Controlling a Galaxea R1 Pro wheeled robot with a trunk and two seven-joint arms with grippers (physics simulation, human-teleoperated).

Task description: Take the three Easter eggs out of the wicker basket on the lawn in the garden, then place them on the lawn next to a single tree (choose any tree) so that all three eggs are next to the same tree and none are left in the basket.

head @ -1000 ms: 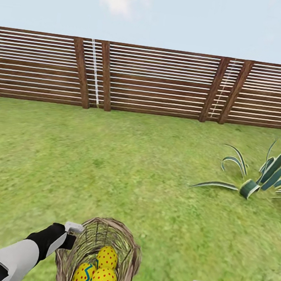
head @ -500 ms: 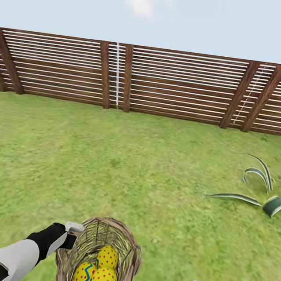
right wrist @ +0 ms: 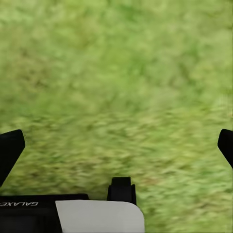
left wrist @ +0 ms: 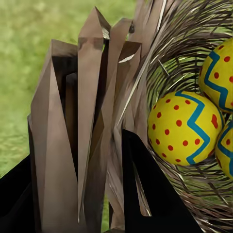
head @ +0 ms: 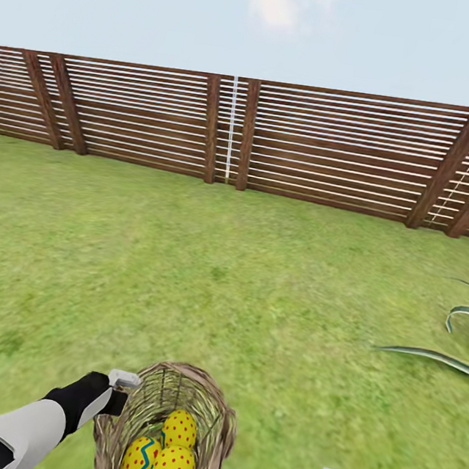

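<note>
Low against the robot's front, the small brown woven-twig basket point(head: 165, 425) hangs from the left claw point(left wrist: 104, 160), clamped on its rim, three dotted yellow eggs point(head: 179, 429) inside; right claw point(right wrist: 116, 145) spread wide above grass point(head: 255, 304). Carry it level and turn slowly, I judge.

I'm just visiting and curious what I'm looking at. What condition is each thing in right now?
wicker basket: upright, gripped at its rim by the left gripper.
three Easter eggs: all inside the basket.
right gripper: fingers wide apart, empty, above the lawn.
wooden fence: standing, unbroken.
</note>
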